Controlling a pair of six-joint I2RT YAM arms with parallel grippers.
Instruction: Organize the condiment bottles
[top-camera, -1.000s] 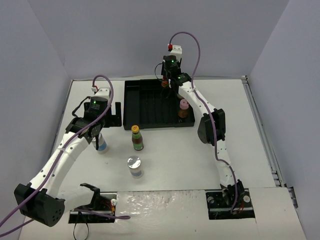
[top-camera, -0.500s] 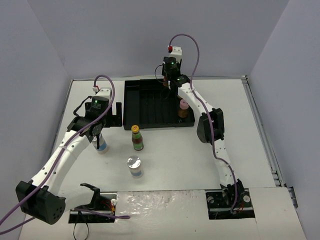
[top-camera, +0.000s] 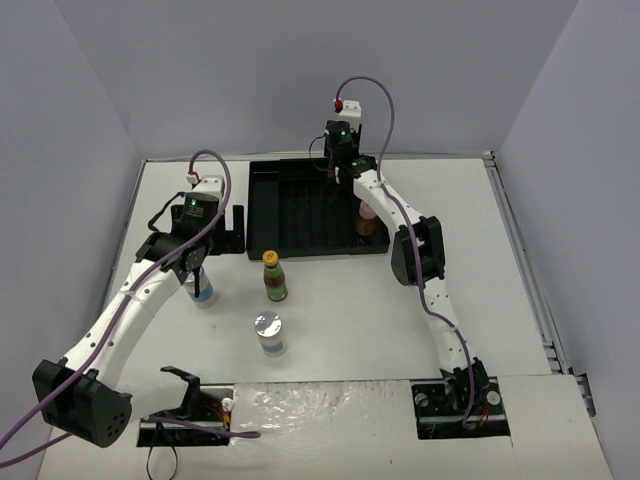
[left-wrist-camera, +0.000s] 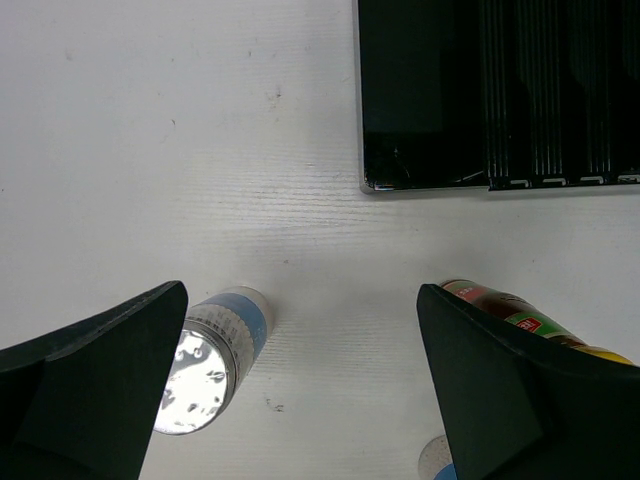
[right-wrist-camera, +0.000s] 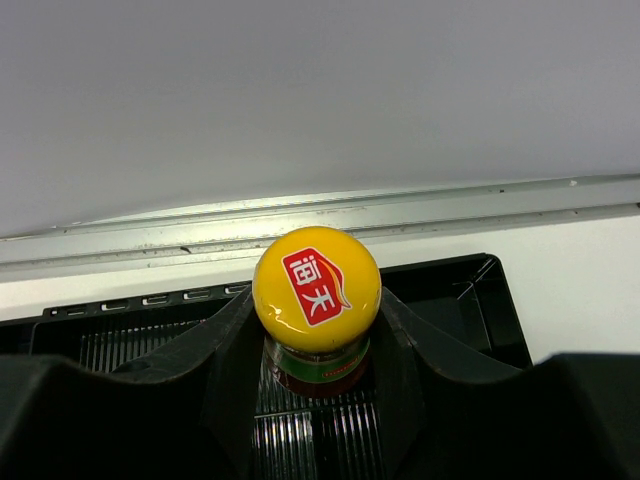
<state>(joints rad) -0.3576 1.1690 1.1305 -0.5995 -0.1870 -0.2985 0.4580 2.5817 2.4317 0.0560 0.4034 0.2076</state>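
My right gripper (top-camera: 333, 168) hangs over the far right corner of the black ridged tray (top-camera: 300, 215). In the right wrist view it (right-wrist-camera: 316, 305) is shut on a slim dark bottle with a yellow cap (right-wrist-camera: 316, 285). A pink-capped bottle (top-camera: 367, 215) stands in the tray's right side. On the table stand a second slim dark bottle (top-camera: 273, 277), a silver-capped jar (top-camera: 268, 332) and another blue-labelled jar (top-camera: 203, 290). My left gripper (left-wrist-camera: 302, 320) is open, high above the table between that jar (left-wrist-camera: 215, 350) and the slim bottle (left-wrist-camera: 510, 315), touching neither.
The tray's near left corner (left-wrist-camera: 365, 185) lies just ahead of the left gripper. Grey walls close in the table on three sides, and a metal rail (right-wrist-camera: 400, 215) runs along the far edge behind the tray.
The right gripper has shifted slightly down toward the tray with its bottle. The left arm has barely moved.
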